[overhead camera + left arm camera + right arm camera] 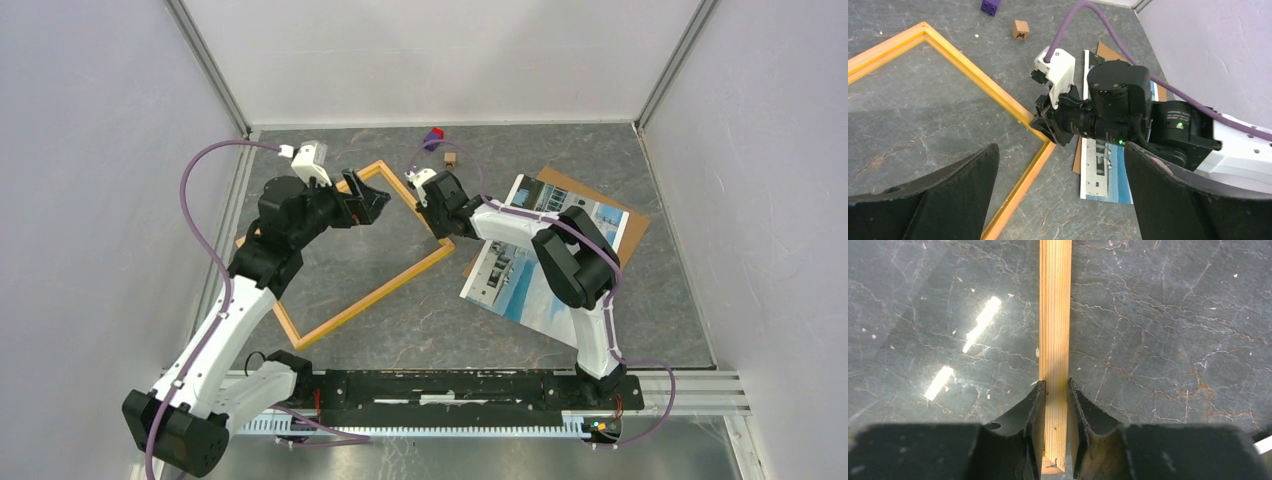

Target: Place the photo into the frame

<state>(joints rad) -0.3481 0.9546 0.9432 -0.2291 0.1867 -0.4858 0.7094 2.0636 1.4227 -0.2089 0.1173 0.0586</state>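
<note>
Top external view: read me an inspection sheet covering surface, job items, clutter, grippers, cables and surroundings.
Surface: dark grey marbled tabletop, light specks.
Job's things: orange-yellow wooden picture frame flat, no photo inside; glossy photo of white buildings to its right, on brown backing board.
Clutter: purple block, small wooden cube, far edge.
Grippers: left gripper open over frame's far corner; right gripper shut on frame rail.
Cables: purple cables along both arms.
Surroundings: pale walls, aluminium posts.

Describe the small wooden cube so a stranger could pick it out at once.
On the grey table, look just beyond and right of the far corner of the frame. Two small blocks lie there, apart; the cube is the tan one stamped with a letter M, unlike the purple block beside it.
</note>
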